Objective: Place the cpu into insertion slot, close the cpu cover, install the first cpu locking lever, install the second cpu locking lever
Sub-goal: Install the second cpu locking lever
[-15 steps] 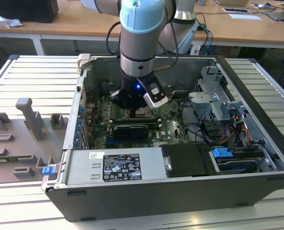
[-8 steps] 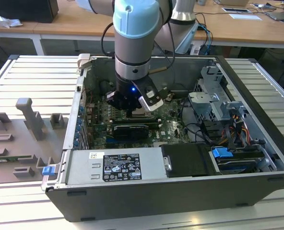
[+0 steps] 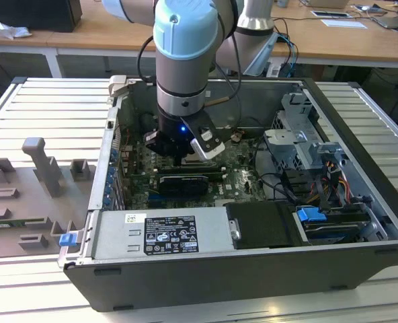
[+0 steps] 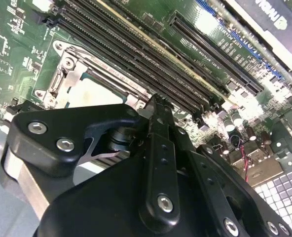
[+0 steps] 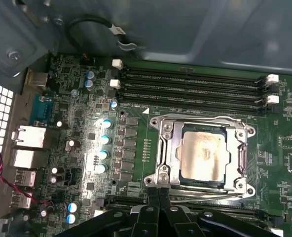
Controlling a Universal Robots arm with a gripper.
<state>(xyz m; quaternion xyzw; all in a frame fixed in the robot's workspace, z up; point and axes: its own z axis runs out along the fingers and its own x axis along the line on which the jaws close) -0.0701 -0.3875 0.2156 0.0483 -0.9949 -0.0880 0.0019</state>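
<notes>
Hand (image 5: 158, 197) fingers together, empty; cpu (image 5: 202, 156) seated under cpu cover (image 5: 162, 148); levers indistinct.

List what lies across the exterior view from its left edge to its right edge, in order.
Grey fixture blocks on the table → blue clip → the gripper low over the motherboard inside the computer case → silver drive cage → blue drive latch.

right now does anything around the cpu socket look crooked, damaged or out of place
Nothing stands out. In the first wrist view the cpu lies flat and square in the insertion slot, with the cpu cover framing it evenly. The memory slots look straight and the gripper sits at the socket's edge.
</notes>
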